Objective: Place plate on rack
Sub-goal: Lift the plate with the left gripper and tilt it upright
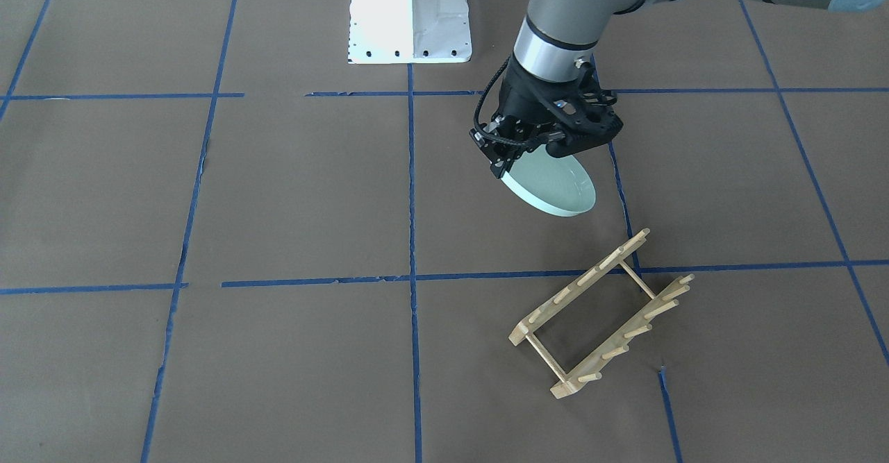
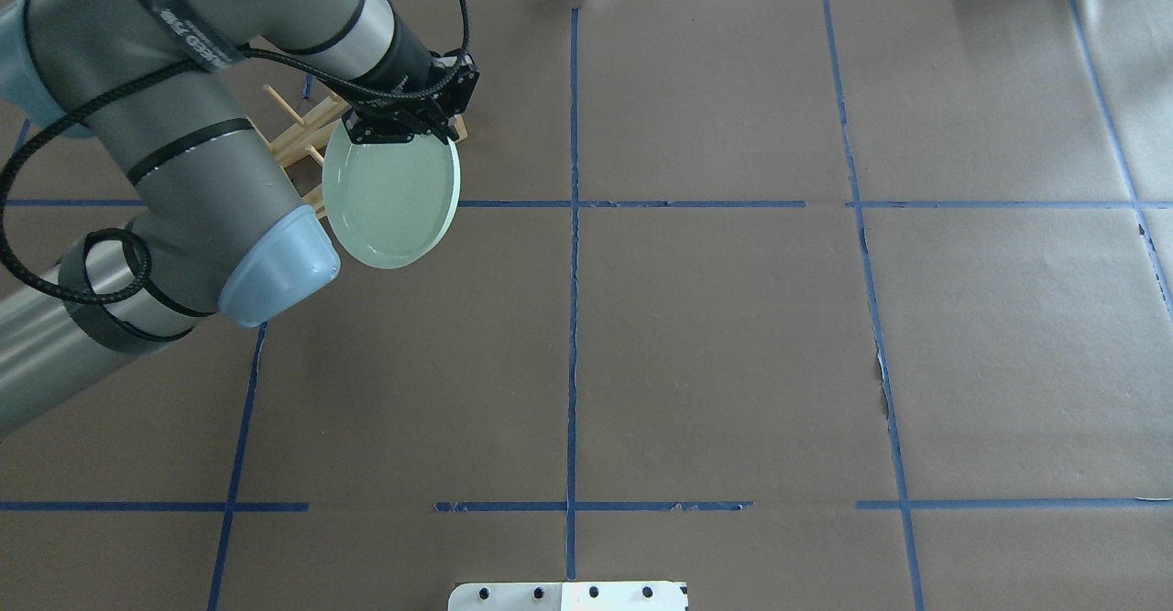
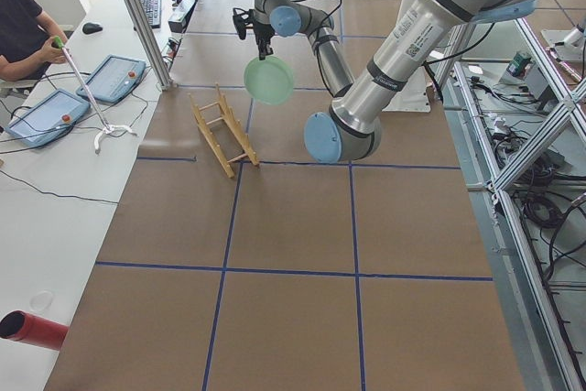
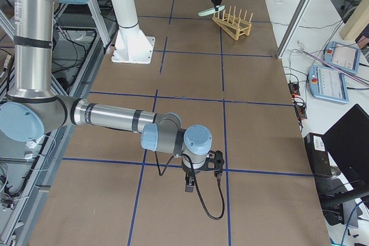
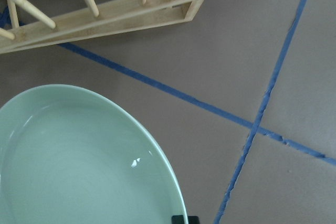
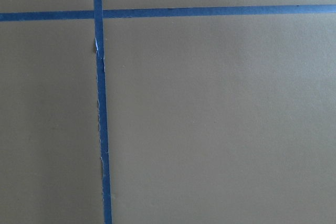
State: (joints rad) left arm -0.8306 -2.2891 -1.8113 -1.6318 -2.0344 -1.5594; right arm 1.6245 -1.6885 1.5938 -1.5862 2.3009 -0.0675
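Observation:
My left gripper (image 1: 519, 160) is shut on the rim of the pale mint-green plate (image 1: 555, 187) and holds it tilted above the table. The plate also shows in the overhead view (image 2: 392, 194) and fills the lower left of the left wrist view (image 5: 79, 161). The light-wood rack (image 1: 601, 314) stands on the table a short way beyond the plate, apart from it. In the overhead view the rack (image 2: 295, 135) is partly hidden behind my left arm. My right gripper (image 4: 202, 180) hangs low over bare table far from both. I cannot tell whether it is open or shut.
Brown paper with blue tape lines (image 1: 411, 192) covers the table. The robot's white base (image 1: 410, 15) stands at the table's middle edge. An operator sits at a side desk with pendants (image 3: 55, 107) beyond the rack.

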